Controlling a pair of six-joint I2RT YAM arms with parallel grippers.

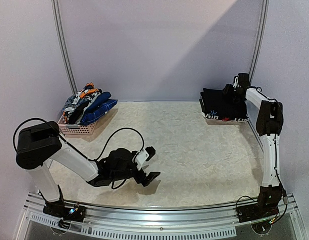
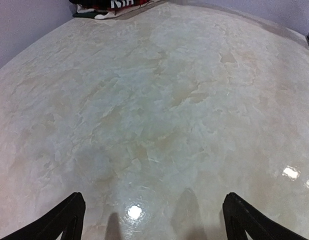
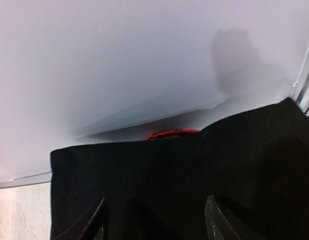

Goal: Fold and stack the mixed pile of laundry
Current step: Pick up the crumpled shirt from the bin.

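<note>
At ten o'clock, the mixed laundry pile [image 1: 89, 104] is heaped in a pale basket [image 1: 77, 130]. Near seven o'clock the left gripper [image 1: 152, 164] is held released, jaws wide apart, over the tabletop [image 1: 194, 150]. At two o'clock the right gripper [image 3: 157, 200] is spread, unclenched, over a black folded garment [image 3: 169, 165].

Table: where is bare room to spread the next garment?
The wide middle of the table, between the basket of clothes and the black folded stack, is bare. Crowded: far-left corner, far-right corner under the right pincer, near-left around the left pincer.
</note>
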